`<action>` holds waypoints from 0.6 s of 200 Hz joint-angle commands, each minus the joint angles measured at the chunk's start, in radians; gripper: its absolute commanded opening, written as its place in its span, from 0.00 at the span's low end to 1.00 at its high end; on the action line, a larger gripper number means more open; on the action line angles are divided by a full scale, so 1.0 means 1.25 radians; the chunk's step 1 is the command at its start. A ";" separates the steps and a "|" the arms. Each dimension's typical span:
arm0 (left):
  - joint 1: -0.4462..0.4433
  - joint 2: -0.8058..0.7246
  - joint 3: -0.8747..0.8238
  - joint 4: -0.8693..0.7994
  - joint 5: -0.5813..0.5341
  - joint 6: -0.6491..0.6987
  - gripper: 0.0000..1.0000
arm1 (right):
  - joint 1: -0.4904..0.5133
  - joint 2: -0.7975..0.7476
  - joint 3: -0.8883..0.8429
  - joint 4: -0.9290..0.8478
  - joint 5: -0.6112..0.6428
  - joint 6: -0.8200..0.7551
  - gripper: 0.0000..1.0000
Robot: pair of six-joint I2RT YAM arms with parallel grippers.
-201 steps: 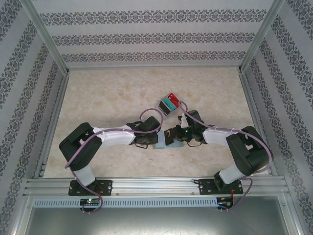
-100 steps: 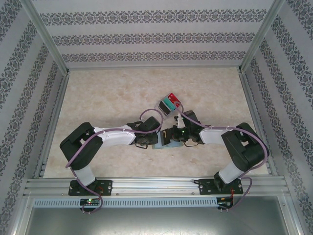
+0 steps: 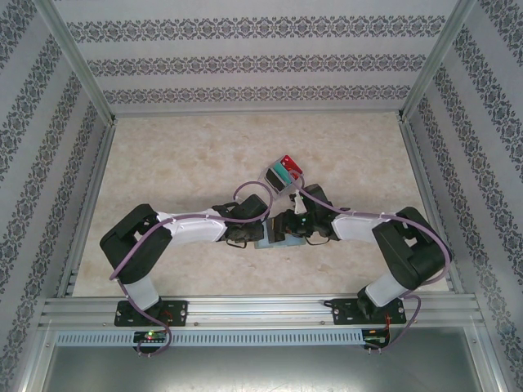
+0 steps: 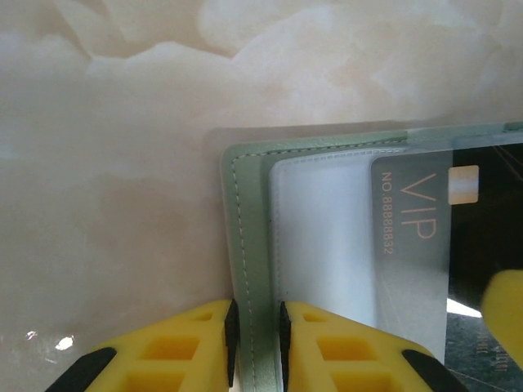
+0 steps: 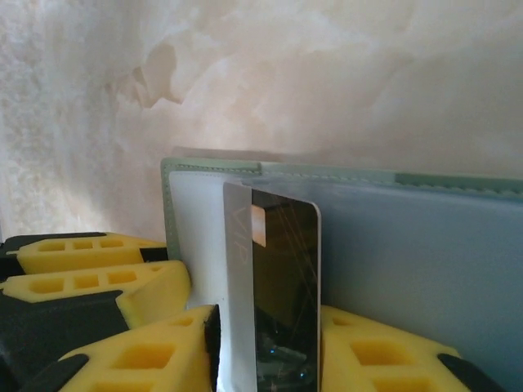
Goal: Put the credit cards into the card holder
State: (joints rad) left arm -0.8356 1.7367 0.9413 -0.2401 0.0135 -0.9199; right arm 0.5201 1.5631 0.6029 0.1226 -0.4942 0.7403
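The grey-green card holder (image 4: 245,229) lies flat between the two arms (image 3: 268,239). My left gripper (image 4: 257,327) is partly open over its stitched edge, one pad on each side. A dark grey VIP credit card (image 4: 409,245) has its printed end under the holder's pale translucent pocket. In the right wrist view this card (image 5: 282,269) stands slantwise across the gap of my right gripper (image 5: 270,343), whose jaws are parted around it. The holder's inner face (image 5: 409,261) rises behind the card. Both grippers meet over the holder: left gripper (image 3: 252,237), right gripper (image 3: 288,229).
A clear box (image 3: 282,174) showing red and teal cards sits just beyond the grippers. The marble-patterned table (image 3: 188,155) is ringed by an aluminium frame with patterned walls. My left gripper's yellow fingers (image 5: 90,269) sit close to the left of the right gripper.
My right gripper's jaws have parted from their tight grip on the dark card, and the right wrist has slid a little to the left toward the holder. The left gripper has stayed partly open.
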 commanded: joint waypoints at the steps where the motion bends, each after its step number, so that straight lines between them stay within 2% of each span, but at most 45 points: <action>1: 0.008 0.012 0.003 -0.021 -0.012 0.001 0.24 | 0.002 -0.017 0.022 -0.133 0.071 -0.049 0.36; 37: 0.008 0.013 0.004 -0.020 -0.011 0.001 0.23 | 0.001 -0.018 0.033 -0.166 0.091 -0.062 0.36; 68: 0.008 0.013 0.007 -0.019 -0.009 0.002 0.23 | 0.006 0.001 0.039 -0.164 0.092 -0.053 0.22; 120: 0.008 0.018 0.005 -0.004 -0.001 -0.003 0.23 | 0.037 0.028 0.055 -0.115 0.055 0.008 0.22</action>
State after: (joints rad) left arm -0.8356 1.7367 0.9413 -0.2401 0.0139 -0.9199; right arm 0.5434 1.5696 0.6552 -0.0200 -0.4160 0.7086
